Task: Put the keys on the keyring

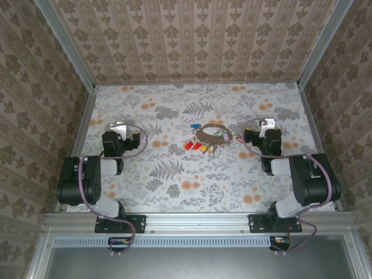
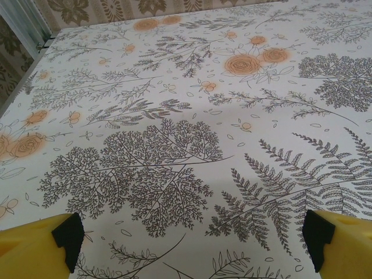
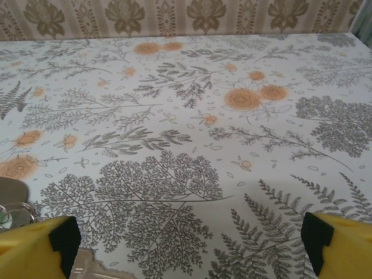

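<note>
The keyring (image 1: 213, 135), a broad, flat brown ring, lies on the floral table top at mid-table. Around it lie the keys: a blue one (image 1: 195, 125) at its upper left, red (image 1: 189, 145), yellow (image 1: 197, 146) and orange (image 1: 204, 148) ones in a row at its lower left, and a green one (image 1: 221, 133) inside the loop. My left gripper (image 1: 120, 126) rests far to their left, open (image 2: 192, 247) over bare cloth. My right gripper (image 1: 266, 124) sits just right of the ring, open (image 3: 189, 247), nothing between its fingers. A grey-brown edge with thin wire loops (image 3: 13, 209) peeks in at the far left of the right wrist view.
The table (image 1: 174, 192) is covered in fern and orange-flower print and closed in by patterned walls on three sides, with metal rails (image 1: 87, 110) at the left and right edges. Purple cables loop beside each wrist.
</note>
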